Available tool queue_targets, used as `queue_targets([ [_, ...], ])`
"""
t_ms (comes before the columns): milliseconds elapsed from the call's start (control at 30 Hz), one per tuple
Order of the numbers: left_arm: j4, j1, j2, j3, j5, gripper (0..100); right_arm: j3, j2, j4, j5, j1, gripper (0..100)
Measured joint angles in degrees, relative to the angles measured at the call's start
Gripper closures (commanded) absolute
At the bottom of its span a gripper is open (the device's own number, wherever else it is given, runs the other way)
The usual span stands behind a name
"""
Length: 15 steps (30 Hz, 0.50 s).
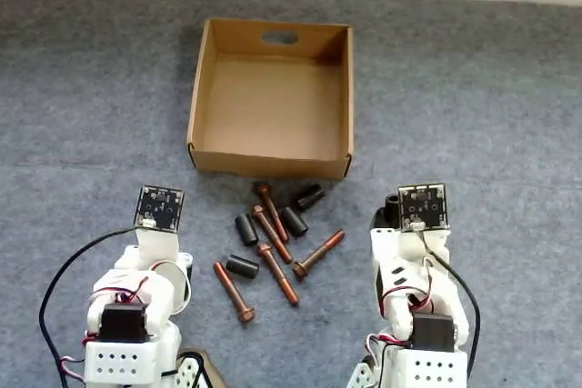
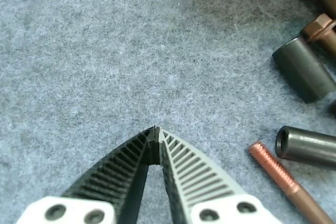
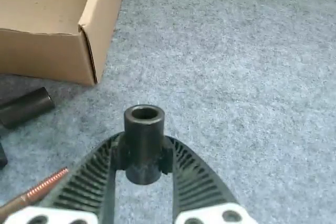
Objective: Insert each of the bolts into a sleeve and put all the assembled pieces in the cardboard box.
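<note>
My right gripper [image 3: 143,148] is shut on a black sleeve [image 3: 143,127], held upright with its open bore facing up, just above the carpet. From above, that sleeve [image 1: 392,209] shows beside the right wrist camera. My left gripper [image 2: 156,134] is shut on nothing and points at bare carpet. Near it lie two black sleeves [image 2: 303,69] [image 2: 310,146] and a copper bolt [image 2: 283,179]. Between the arms, several copper bolts [image 1: 276,273] and several black sleeves [image 1: 246,229] lie loose. The cardboard box [image 1: 270,163] stands beyond them.
Grey carpet covers the table. A box corner [image 3: 86,51] stands close ahead of the right gripper, with a lying sleeve [image 3: 26,107] and a bolt's threaded end [image 3: 39,190] beside it. The left arm [image 1: 145,293] sits at the near left.
</note>
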Motion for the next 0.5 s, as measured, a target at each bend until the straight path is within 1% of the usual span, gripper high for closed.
queue_targets([
  [100,-4.7,-5.9,0.0,-0.2,0.0,99,0.0,0.0,0.0,0.0,0.0,99.3],
  [200,-11.0,-15.3,0.0,-0.3,0.0,96,0.0,0.0,0.0,0.0,0.0,99.3],
  [233,-13.1,-18.3,0.0,-0.2,-1.1,95,0.0,0.0,0.0,0.0,0.0,99.3],
  [300,-16.4,-22.6,0.0,-0.1,-6.7,93,0.0,0.0,0.0,0.0,0.0,99.3],
  [367,-17.6,-25.1,0.0,-0.1,-13.9,93,0.0,0.0,0.0,0.0,0.0,99.3],
  [433,-18.1,-26.0,0.0,0.0,-20.7,93,0.0,0.0,0.0,0.0,0.0,99.3],
  [500,-18.3,-26.3,0.0,0.0,-24.4,93,0.0,0.0,0.0,0.0,0.0,99.3],
])
